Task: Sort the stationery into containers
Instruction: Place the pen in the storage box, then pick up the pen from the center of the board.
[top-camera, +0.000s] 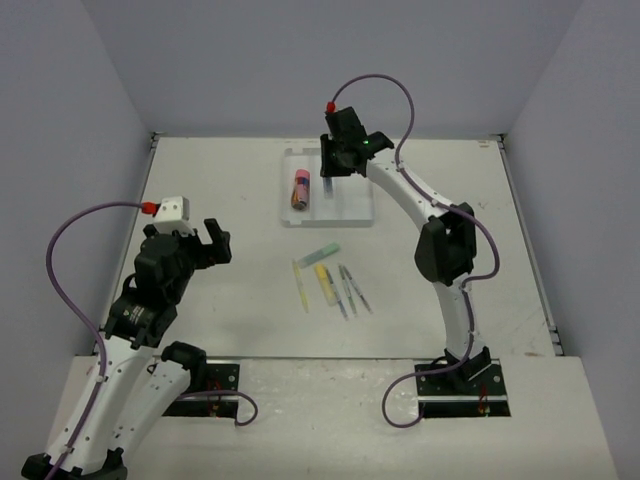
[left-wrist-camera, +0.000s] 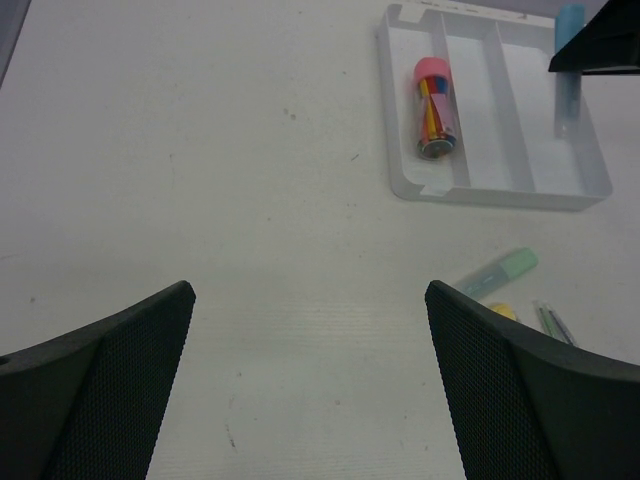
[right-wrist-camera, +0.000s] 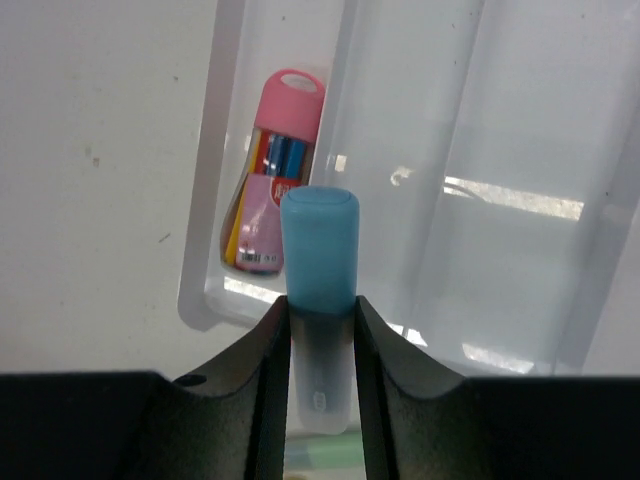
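The clear tray (top-camera: 352, 215) lies at the far middle of the table. The pink-capped tube of coloured pens (top-camera: 300, 188) lies in its left compartment. My right gripper (top-camera: 334, 165) is shut on the light blue marker (right-wrist-camera: 318, 245) and holds it over the tray (right-wrist-camera: 500, 120), just right of the pen tube (right-wrist-camera: 275, 180). The mint green marker (top-camera: 318, 255), the yellow marker (top-camera: 325, 281), the pale yellow pen (top-camera: 301, 288) and the dark grey pens (top-camera: 352, 290) lie on the table nearer than the tray. My left gripper (top-camera: 212, 243) is open and empty over bare table at the left.
In the left wrist view, the open gripper (left-wrist-camera: 308, 292) looks at the tray (left-wrist-camera: 500, 195), the pen tube (left-wrist-camera: 434, 108), the held blue marker (left-wrist-camera: 570, 55) and the mint green marker (left-wrist-camera: 500, 272). Grey walls close the table on three sides.
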